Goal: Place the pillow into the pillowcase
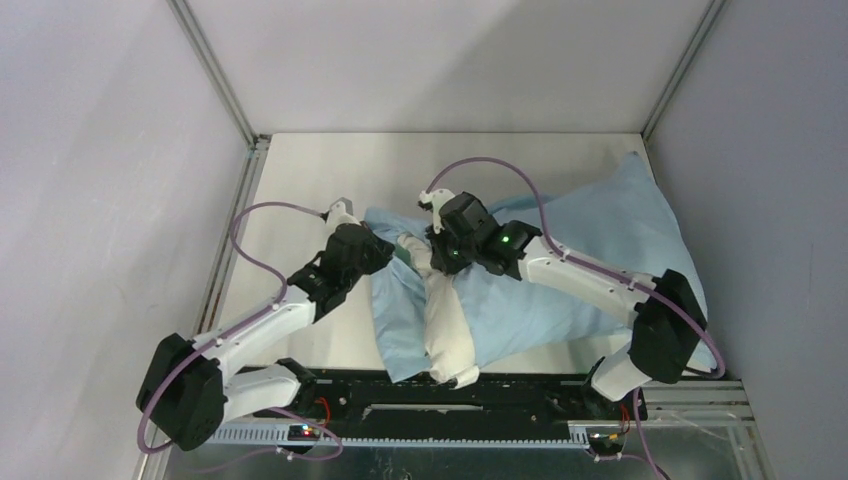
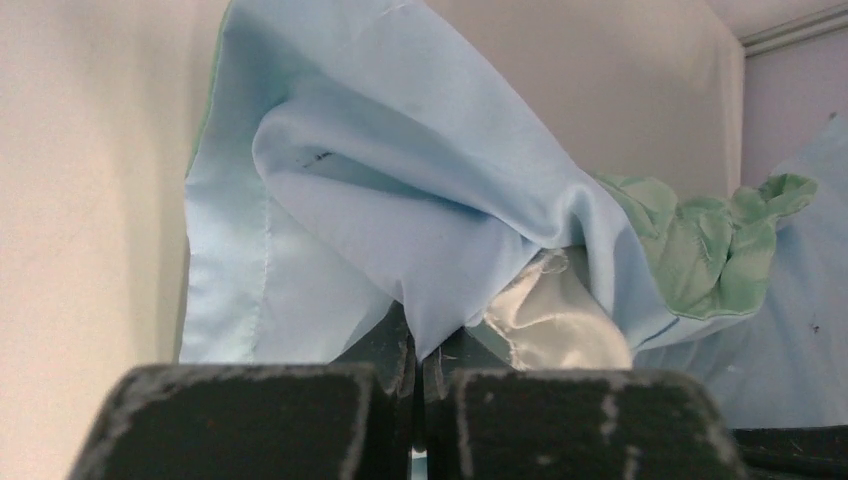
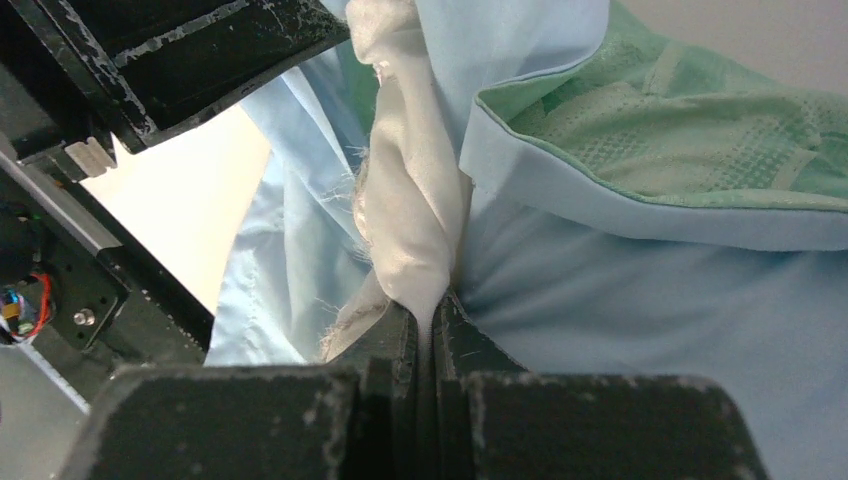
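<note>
Surface: pale tabletop (image 1: 330,170).
Left gripper (image 2: 420,350): clenched on thin light-blue fabric pillowcase (image 2: 400,200).
Right gripper (image 3: 432,320): clenched on plump cream fabric pillow (image 3: 410,200).
Advice: opening was best held taut.

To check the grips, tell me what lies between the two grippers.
The top view shows the cream end of the pillow and a bunched edge of the pillowcase between the left gripper and the right gripper.
</note>
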Controlling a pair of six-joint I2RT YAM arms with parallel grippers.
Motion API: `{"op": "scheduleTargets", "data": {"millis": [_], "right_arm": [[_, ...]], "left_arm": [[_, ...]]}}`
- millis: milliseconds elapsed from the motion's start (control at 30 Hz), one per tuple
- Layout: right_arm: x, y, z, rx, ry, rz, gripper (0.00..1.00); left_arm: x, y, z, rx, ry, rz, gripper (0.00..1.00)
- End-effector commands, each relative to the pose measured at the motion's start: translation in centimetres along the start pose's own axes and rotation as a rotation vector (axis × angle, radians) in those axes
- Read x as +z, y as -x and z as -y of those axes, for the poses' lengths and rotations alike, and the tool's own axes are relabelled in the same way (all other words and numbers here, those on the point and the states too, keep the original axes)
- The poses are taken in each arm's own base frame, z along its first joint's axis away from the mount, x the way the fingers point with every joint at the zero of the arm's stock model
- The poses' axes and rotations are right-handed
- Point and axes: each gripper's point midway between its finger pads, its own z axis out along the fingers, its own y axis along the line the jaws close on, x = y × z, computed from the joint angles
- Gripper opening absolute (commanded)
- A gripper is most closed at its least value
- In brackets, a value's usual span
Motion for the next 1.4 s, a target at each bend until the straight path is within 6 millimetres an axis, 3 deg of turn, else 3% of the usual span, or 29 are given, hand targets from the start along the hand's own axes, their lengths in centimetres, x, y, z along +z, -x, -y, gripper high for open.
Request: {"op": "scheduleTargets", "data": {"millis": [0,100,200,300,433,533,600,800,933,1067,1200,1367], "right_arm": [[1.7,-5.0,0.9,-0.060,-0.047,-0.170,0.00],[2.7,-6.0,1.6,-0.053,-0.071,-0.208,0.00],[3.6,-6.5,2.8,-0.018,-0.094,-0.244,0.00],[4.6,-7.3,3.3,-0.031,-0.114,-0.305,0.00],[5.5,-7.1,4.3,-0.011,-0.174,-0.317,0.00],[5.8,-4.4,5.6,0.050,-0.230,-0.251,0.00],[5.5,-1.4,6.7,0.092,-0.293,-0.171,0.00],[2.9,8.8,11.2,0.249,-0.481,0.127,0.00],[3.0,12.0,9.6,0.263,-0.402,0.218,0.03],[1.9,12.3,6.3,0.174,-0.339,0.210,0.43],[-1.7,12.1,3.1,0.089,-0.273,0.229,0.63],[-6.8,10.6,-1.3,-0.061,-0.181,0.260,0.70]], "left_arm": [[-0.4,5.8,0.7,0.009,0.002,0.165,0.00],[-0.9,7.5,1.6,0.013,-0.014,0.208,0.00],[-2.3,8.7,3.6,0.020,-0.103,0.249,0.00],[-3.7,10.0,4.1,0.021,-0.115,0.299,0.00],[-4.9,10.3,6.9,0.081,-0.238,0.281,0.00],[-5.4,7.9,9.1,0.123,-0.360,0.164,0.00],[-5.8,5.0,9.9,0.150,-0.426,0.050,0.00],[-7.8,-4.1,8.8,0.130,-0.567,-0.305,0.00],[-7.7,-6.0,7.1,0.142,-0.530,-0.373,0.00],[-5.6,-5.1,5.5,0.128,-0.404,-0.361,0.00],[-3.6,-4.0,5.5,0.102,-0.358,-0.345,0.00],[-2.1,-3.7,5.9,0.081,-0.344,-0.355,0.00]]}}
